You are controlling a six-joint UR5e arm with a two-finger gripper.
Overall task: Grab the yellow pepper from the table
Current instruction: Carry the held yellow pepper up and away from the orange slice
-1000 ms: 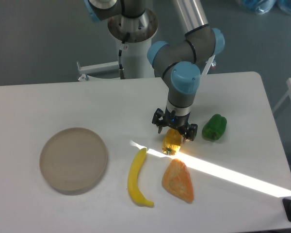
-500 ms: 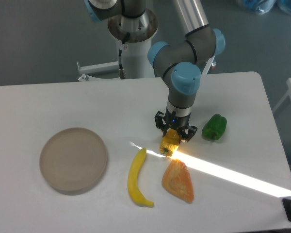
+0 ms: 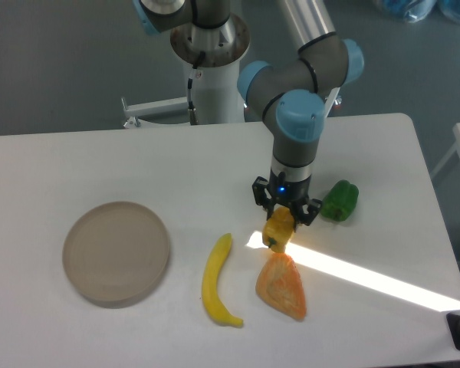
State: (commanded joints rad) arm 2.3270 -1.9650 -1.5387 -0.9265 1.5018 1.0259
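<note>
The yellow pepper (image 3: 277, 231) is small and yellow-orange, held between the fingers of my gripper (image 3: 282, 217). The gripper is shut on it from above and the pepper hangs at its tip, just above the white table (image 3: 215, 169), near the top of the orange wedge. Part of the pepper is hidden by the fingers.
A flat orange wedge (image 3: 282, 286) lies just in front of the pepper. A long yellow banana (image 3: 215, 271) lies to its left. A green pepper (image 3: 339, 201) sits right of the gripper. A round beige plate (image 3: 116, 252) is at the left. A bright light strip crosses the table's right front.
The gripper closed on the yellow pepper and has shifted slightly right and toward the front with it; the pepper now appears lifted off the table.
</note>
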